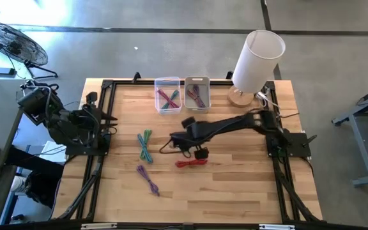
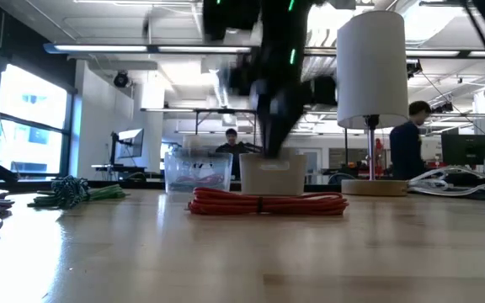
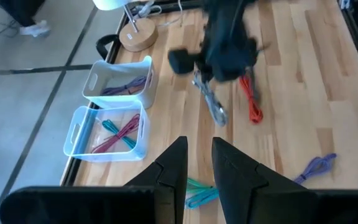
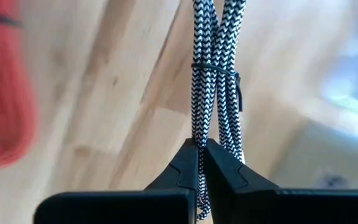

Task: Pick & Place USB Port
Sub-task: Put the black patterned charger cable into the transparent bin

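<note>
Table (image 1: 235, 191): light wood planks, dark frame at the edges.
Red cable (image 1: 191, 163): coiled, flat on the wood just beside the right gripper (image 1: 174, 142).
Green cable (image 1: 145, 144): beside that claw, toward the left arm.
Purple cable (image 1: 148, 179): farther off.
Clear bin (image 1: 167, 94), white bin (image 1: 197, 93), lamp base (image 1: 240, 97): beyond the claw, at the table's far edge.

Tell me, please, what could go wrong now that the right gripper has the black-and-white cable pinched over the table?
The right gripper is shut on only the edge of the black-and-white cable, so the bundle might slip out during the carry. The cable hangs loose below the fingers and could snag the rim of the white bin or the clear bin, which stand close together. It may also drag across the red cable lying nearby.
</note>
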